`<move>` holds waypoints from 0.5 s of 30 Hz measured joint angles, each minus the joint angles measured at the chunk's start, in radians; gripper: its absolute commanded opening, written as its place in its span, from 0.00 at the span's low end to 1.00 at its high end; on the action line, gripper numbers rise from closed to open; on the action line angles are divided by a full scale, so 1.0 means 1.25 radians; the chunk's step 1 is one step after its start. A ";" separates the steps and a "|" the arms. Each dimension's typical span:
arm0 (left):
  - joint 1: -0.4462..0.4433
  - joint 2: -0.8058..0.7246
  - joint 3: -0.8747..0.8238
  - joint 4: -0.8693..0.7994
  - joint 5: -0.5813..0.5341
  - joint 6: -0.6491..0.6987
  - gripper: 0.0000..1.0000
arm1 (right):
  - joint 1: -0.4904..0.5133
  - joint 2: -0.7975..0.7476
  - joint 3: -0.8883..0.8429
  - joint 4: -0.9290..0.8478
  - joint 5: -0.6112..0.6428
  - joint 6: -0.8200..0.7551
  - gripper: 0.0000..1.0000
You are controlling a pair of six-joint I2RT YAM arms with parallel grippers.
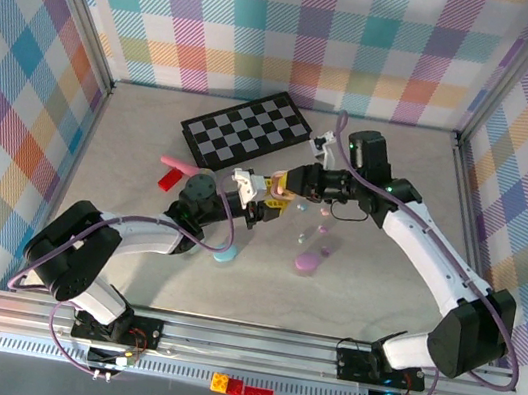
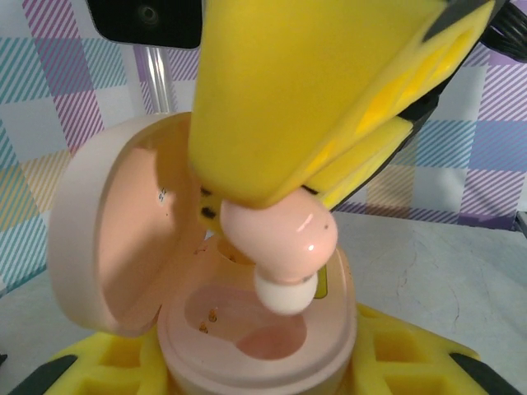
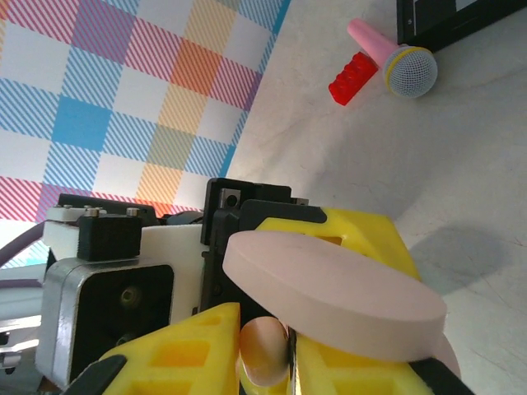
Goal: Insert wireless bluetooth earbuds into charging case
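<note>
Your right gripper (image 3: 265,333) pinches one glossy pink plastic earbud (image 2: 280,239) with a white tip, right over the socket of one open pink oval charging case (image 2: 115,239). Your left gripper (image 1: 249,193) is clamped on that case's base. Two other oval cases lie on the grey table (image 1: 377,308): one purple case (image 1: 309,263) and one bluish case (image 1: 224,254).
</note>
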 measured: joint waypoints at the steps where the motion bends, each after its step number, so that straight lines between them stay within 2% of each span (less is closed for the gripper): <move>1: 0.000 0.002 0.000 0.000 -0.003 0.000 0.34 | 0.004 0.001 0.002 -0.002 0.006 -0.004 0.21; 15: -0.005 0.006 0.000 -0.002 -0.020 -0.001 0.34 | 0.037 0.002 0.014 -0.022 0.081 -0.030 0.21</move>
